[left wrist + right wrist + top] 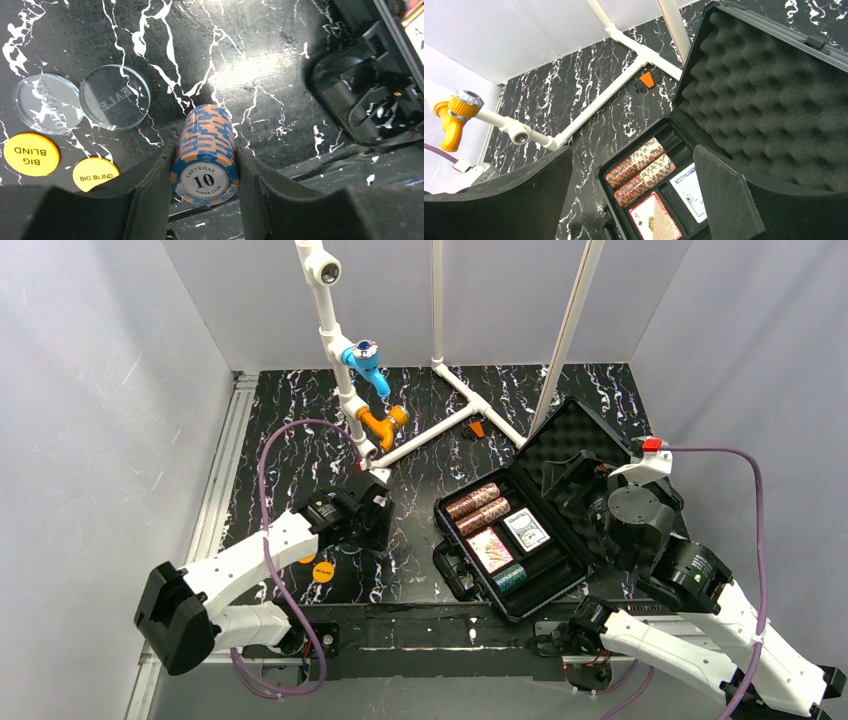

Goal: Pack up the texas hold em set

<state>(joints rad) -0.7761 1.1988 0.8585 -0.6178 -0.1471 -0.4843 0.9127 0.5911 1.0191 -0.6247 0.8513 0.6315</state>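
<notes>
Left gripper [205,155] first: we see its two black fingers [145,200] clamped on either side of a blue-and-orange chip roll [207,127], which lies on its side between them with an end chip reading "Las Vegas 10 Poker Club" turned toward the wrist camera. We cannot tell whether the roll rests on the black marbled table [300,445] or hangs just above it. From above, this gripper sits to the left of the open black case [548,585], apart from it, and the case handle [372,105] shows at the right edge of the left wrist view. On the table beyond the fingers lie two clear discs [115,97], their edges overlapping, and nearer the camera two orange discs [31,154] printed "BIG BLIND". Our right gripper [633,155] hovers over the case with its fingers spread wide and nothing between them. Inside the case we find two red-brown chip rolls [478,508] side by side at the far end, two card decks [490,550] next to each other in the middle, and a dark green chip roll [510,578] at the near end. Its lid [774,100], lined with bumpy foam, stands open to the right. A white pipe frame [440,430] stands on the table behind the case.
</notes>
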